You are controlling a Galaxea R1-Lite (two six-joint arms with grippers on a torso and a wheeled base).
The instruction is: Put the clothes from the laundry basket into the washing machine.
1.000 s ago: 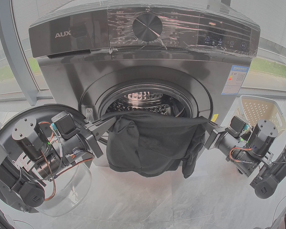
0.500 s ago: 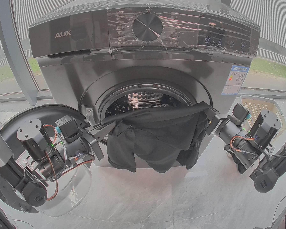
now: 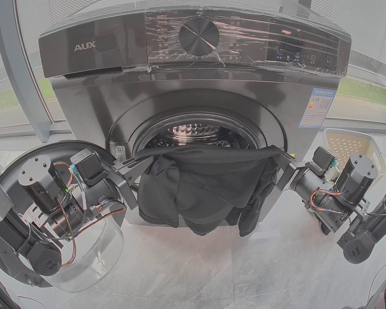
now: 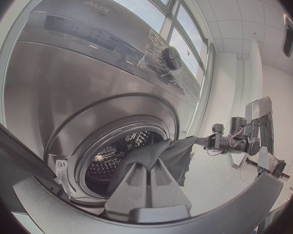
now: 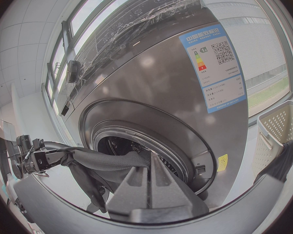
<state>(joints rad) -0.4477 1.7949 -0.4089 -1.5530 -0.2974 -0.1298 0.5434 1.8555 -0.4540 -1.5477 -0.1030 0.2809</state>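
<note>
A black garment (image 3: 206, 181) hangs stretched between my two grippers, in front of the washing machine's (image 3: 193, 86) open drum mouth (image 3: 197, 136). My left gripper (image 3: 143, 162) is shut on its left end, beside the left rim of the opening. My right gripper (image 3: 283, 154) is shut on its right end, at the right rim. The cloth sags below the opening, outside the drum. In the left wrist view the left gripper (image 4: 151, 166) pinches the black garment (image 4: 172, 153). In the right wrist view the right gripper (image 5: 149, 161) pinches the black garment (image 5: 97, 163).
The machine's round glass door (image 3: 73, 219) stands swung open at the lower left, behind my left arm. A cream laundry basket (image 3: 351, 146) stands on the floor at the right, with dark cloth (image 5: 285, 158) hanging over its rim. Pale tiled floor (image 3: 210, 267) lies in front.
Both grippers keep hold of the garment. The right one rose toward the drum's upper right, then dropped back a little; the left one dipped and came back up. The hanging cloth has swung and bunched higher.
</note>
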